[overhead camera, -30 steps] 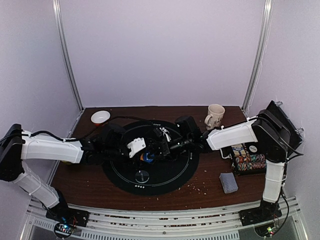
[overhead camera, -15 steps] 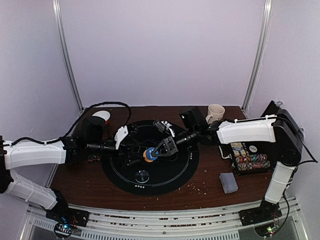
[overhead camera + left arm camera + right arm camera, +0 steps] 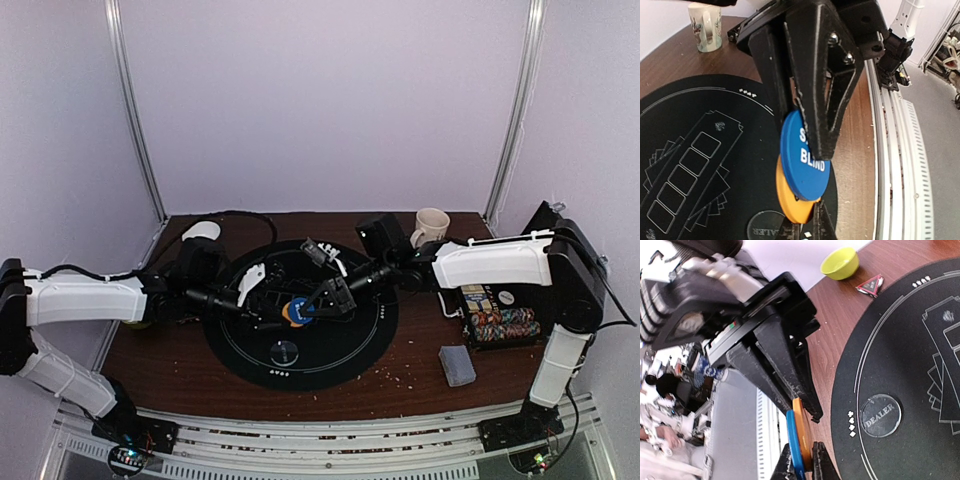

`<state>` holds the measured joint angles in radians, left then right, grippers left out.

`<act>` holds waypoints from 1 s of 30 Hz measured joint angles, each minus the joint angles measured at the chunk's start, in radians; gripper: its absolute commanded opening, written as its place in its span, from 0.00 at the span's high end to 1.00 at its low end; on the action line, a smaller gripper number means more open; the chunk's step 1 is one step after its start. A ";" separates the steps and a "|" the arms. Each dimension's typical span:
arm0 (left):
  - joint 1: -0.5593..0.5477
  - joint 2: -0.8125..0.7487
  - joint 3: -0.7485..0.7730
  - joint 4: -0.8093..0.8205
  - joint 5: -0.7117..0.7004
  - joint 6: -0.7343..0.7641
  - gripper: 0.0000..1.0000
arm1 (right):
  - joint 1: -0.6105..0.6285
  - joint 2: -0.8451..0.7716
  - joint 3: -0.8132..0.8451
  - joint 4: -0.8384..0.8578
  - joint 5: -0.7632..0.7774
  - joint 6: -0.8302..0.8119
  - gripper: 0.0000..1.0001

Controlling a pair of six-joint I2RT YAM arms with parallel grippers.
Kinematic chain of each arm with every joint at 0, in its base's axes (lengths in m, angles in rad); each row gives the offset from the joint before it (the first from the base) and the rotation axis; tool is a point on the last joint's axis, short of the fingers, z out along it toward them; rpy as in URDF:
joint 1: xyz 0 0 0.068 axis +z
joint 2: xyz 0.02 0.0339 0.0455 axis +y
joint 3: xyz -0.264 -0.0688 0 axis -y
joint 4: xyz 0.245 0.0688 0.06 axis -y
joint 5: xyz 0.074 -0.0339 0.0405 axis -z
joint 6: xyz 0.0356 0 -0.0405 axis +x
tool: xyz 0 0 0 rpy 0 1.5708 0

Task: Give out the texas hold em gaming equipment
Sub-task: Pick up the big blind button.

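Blue disc [image 3: 802, 155] and orange disc [image 3: 790, 200] are pressed face to face and held tilted above the middle of the black round mat [image 3: 340, 350]. The blue lettered face is uppermost, with the orange one showing past it at the near left. The left gripper [image 3: 275, 305] has its jaws at the orange disc from the left. The right gripper [image 3: 802, 466] has its jaws pinched on the blue disc from the right. Both arms reach in low over the tabletop [image 3: 420, 385], forearms near level, meeting tip to tip. A clear dealer disc [image 3: 285, 351] lies flat on the mat, just nearer
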<state>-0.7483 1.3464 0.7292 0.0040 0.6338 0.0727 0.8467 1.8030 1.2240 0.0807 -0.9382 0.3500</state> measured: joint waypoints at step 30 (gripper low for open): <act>0.023 -0.077 -0.115 0.171 -0.192 -0.124 1.00 | -0.041 0.092 0.032 0.040 0.040 0.018 1.00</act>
<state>-0.7254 1.2690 0.6144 0.1749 0.4416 -0.0517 0.8055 1.8946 1.2556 0.1211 -0.8986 0.3679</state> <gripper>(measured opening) 0.006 0.087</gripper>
